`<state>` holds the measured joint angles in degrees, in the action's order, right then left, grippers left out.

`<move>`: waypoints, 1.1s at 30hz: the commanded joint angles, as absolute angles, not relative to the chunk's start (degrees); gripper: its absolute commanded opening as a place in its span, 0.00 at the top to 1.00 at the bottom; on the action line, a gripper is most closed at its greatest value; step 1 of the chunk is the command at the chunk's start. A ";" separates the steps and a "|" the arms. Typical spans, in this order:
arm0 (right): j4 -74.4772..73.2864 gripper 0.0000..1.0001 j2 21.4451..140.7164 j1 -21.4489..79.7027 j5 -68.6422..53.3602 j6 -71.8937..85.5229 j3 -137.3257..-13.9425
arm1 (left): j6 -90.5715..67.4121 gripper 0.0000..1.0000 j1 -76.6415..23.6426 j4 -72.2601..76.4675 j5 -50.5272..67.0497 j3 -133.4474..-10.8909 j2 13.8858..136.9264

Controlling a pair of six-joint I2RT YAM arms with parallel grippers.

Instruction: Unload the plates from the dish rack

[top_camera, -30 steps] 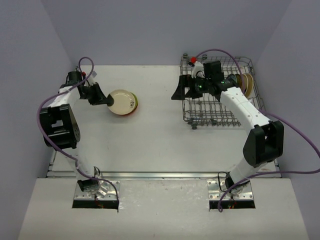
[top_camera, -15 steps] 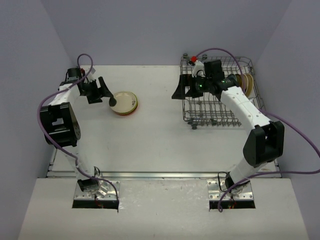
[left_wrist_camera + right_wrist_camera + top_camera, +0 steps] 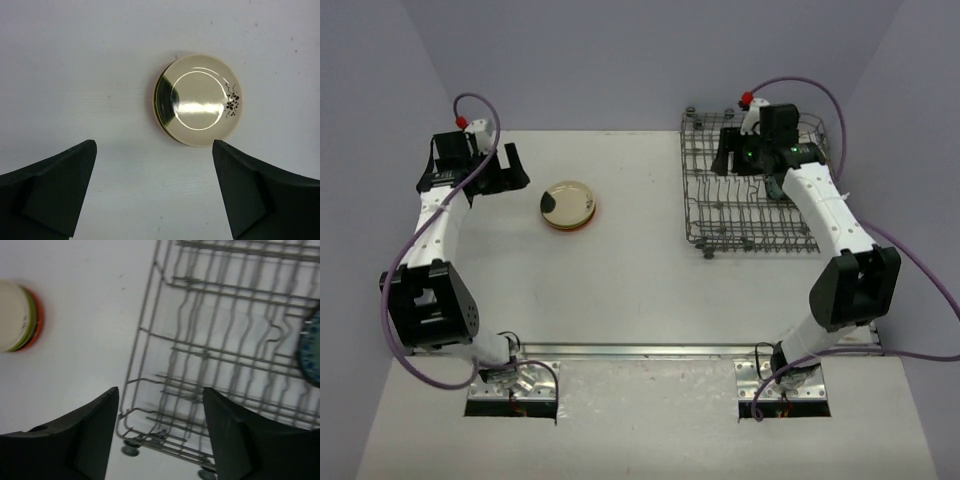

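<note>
Flat on the white table, left of the middle: a small pile of plates. Cream one on top with a little dark flower, green and orange rims peeking out below. Far off to the right, well apart from the pile: the grey wire dish rack. Up over the table just left of the pile, the left gripper, jaws wide, holding nothing. Above the rack, the right gripper, jaws apart too, gripping nothing. Purple cables looping off both arms. Inside the rack, only a sliver of a blue patterned plate, cut off by the picture edge. From above, hard to find with the right arm in front. Rack wires blurry up close.
</note>
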<state>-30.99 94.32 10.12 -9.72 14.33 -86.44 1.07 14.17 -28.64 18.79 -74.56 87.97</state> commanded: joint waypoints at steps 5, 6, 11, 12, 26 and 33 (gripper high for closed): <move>-33.81 0.52 103.20 -3.85 7.60 7.92 -100.20 | 7.90 0.01 3.33 -23.09 4.38 -73.56 76.62; -33.92 0.52 104.09 -4.36 8.29 7.71 -101.07 | 7.91 0.01 2.50 -23.03 3.61 -73.59 76.15; -33.84 0.54 109.24 -5.62 11.09 6.94 -104.87 | 5.99 0.01 0.62 -23.03 3.16 -74.00 76.46; -33.88 0.54 109.82 -5.70 11.72 6.90 -105.54 | 5.74 0.01 0.62 -23.03 3.20 -74.04 76.58; -33.84 0.58 118.49 -7.17 13.56 5.27 -109.85 | 4.61 0.01 -0.88 -23.67 4.07 -74.38 76.55; -32.64 0.60 121.15 -7.29 14.48 4.51 -110.30 | 3.88 0.01 -0.97 -24.25 4.73 -75.39 76.72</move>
<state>-35.01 119.97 -7.01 12.30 5.66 -107.96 5.09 -0.45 -25.61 4.12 -73.49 77.38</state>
